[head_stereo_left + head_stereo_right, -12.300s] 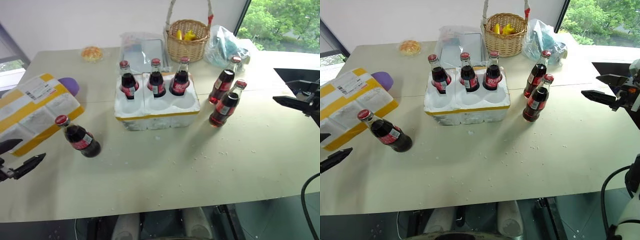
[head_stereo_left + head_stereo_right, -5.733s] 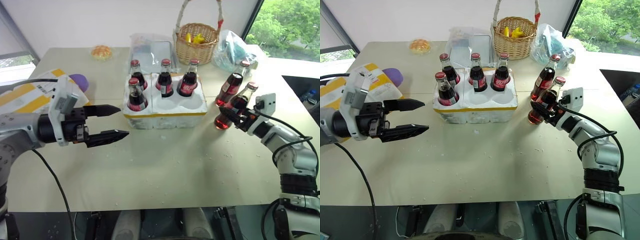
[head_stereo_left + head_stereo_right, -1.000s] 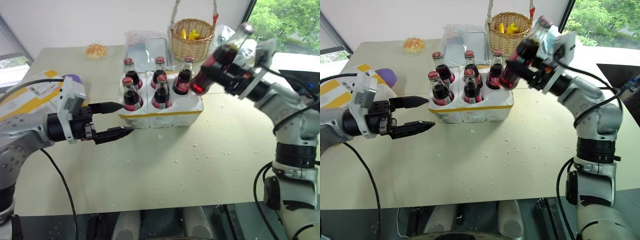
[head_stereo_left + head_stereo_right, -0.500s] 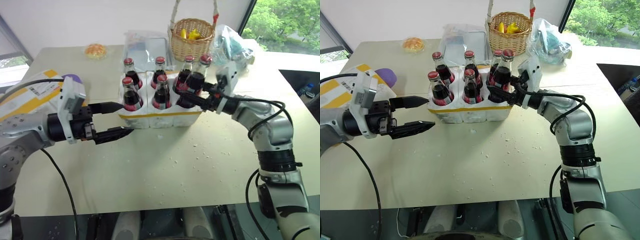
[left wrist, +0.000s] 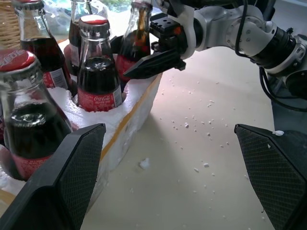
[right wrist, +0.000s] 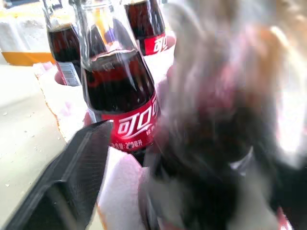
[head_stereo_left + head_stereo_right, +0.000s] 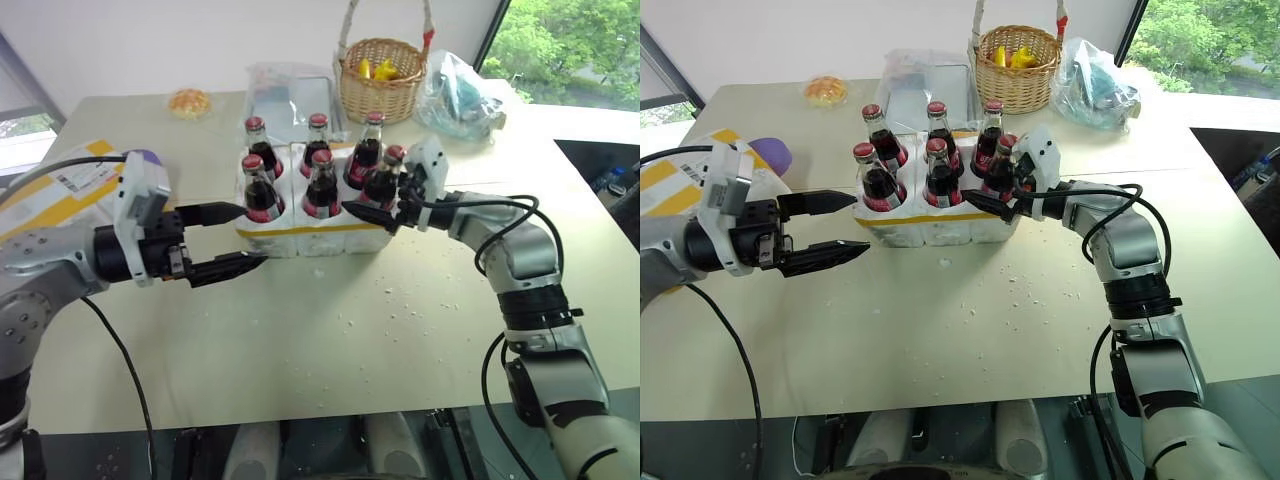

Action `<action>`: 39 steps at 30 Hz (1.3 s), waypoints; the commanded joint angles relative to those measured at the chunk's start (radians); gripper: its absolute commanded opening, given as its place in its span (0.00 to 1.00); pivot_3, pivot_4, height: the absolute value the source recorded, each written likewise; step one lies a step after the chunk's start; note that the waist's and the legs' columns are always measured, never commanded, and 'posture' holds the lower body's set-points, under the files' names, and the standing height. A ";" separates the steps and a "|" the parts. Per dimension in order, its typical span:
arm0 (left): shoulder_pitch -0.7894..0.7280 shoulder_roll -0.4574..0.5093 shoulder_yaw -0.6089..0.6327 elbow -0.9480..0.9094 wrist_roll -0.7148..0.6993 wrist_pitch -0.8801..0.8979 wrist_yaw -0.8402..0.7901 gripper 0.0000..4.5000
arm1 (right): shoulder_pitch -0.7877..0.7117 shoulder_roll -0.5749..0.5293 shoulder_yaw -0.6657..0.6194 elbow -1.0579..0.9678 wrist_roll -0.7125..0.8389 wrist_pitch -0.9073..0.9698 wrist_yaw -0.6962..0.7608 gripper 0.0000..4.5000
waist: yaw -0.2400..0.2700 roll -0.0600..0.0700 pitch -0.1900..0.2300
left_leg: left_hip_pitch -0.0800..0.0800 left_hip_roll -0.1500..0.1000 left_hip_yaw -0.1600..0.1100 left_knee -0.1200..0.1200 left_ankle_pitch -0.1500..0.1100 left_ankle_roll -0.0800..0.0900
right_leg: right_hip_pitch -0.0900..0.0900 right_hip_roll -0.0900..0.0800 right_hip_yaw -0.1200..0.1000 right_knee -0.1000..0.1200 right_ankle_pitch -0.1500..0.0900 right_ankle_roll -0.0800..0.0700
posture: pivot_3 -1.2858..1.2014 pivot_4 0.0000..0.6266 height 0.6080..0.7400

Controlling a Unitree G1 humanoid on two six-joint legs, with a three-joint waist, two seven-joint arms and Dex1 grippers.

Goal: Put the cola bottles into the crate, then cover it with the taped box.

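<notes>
Wicker basket (image 7: 378, 88), perhaps a pastry (image 7: 187, 102)

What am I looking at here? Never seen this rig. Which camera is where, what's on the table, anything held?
A two-armed humanoid robot. Two pictures come from its head, looking down over a table; two from cameras on its wrists. Its left gripper hangs open beside a white foam crate holding six cola bottles. The right gripper is at the sixth bottle, already seated in its well; whether the fingers grip it I cannot tell. At far left lies a yellow-taped box; behind the crate, a wicker basket and a plastic bag.
</notes>
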 commanded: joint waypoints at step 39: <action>0.329 0.151 0.093 1.120 1.300 -1.004 0.701 1.00 | 0.100 -0.574 -0.488 -0.383 0.571 0.327 0.364 0.99 | 0.029 -0.002 -0.002 | -0.007 0.006 0.007 -0.003 -0.001 -0.002 | -0.009 0.000 0.000 -0.006 0.001 -0.009 | 0.52 0.24 0.98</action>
